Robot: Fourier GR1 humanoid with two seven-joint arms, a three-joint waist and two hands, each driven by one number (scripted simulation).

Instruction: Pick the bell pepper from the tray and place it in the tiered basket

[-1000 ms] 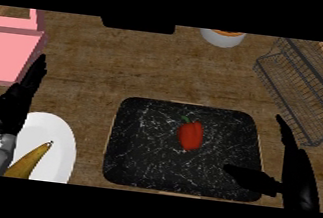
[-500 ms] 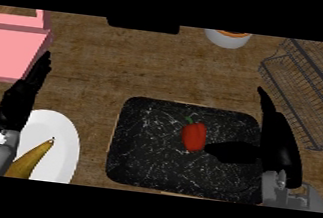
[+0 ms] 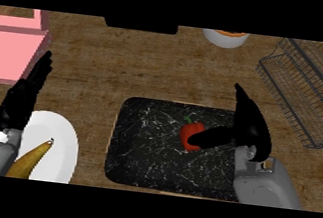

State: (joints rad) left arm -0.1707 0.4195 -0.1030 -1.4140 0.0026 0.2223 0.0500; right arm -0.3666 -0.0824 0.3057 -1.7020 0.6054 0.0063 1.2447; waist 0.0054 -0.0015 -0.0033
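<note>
A red bell pepper (image 3: 189, 132) with a green stem lies near the middle of the black speckled tray (image 3: 149, 150). My right hand (image 3: 250, 126) hovers over the tray's right side, fingers straight and pointing away, its thumb reaching left to the pepper's right side. The hand is open, and the thumb tip covers part of the pepper. The wire tiered basket (image 3: 312, 83) stands at the far right. At the left edge my left hand (image 3: 23, 98) rests open with its fingers up.
A white plate (image 3: 53, 144) with a banana (image 3: 31, 159) lies at the lower left. A pink block (image 3: 8, 46) sits at the upper left, a dark object (image 3: 141, 25) and a white bowl (image 3: 226, 38) at the back.
My right hand has moved left over the tray, and its thumb has come up against the pepper. The left hand has stayed put.
</note>
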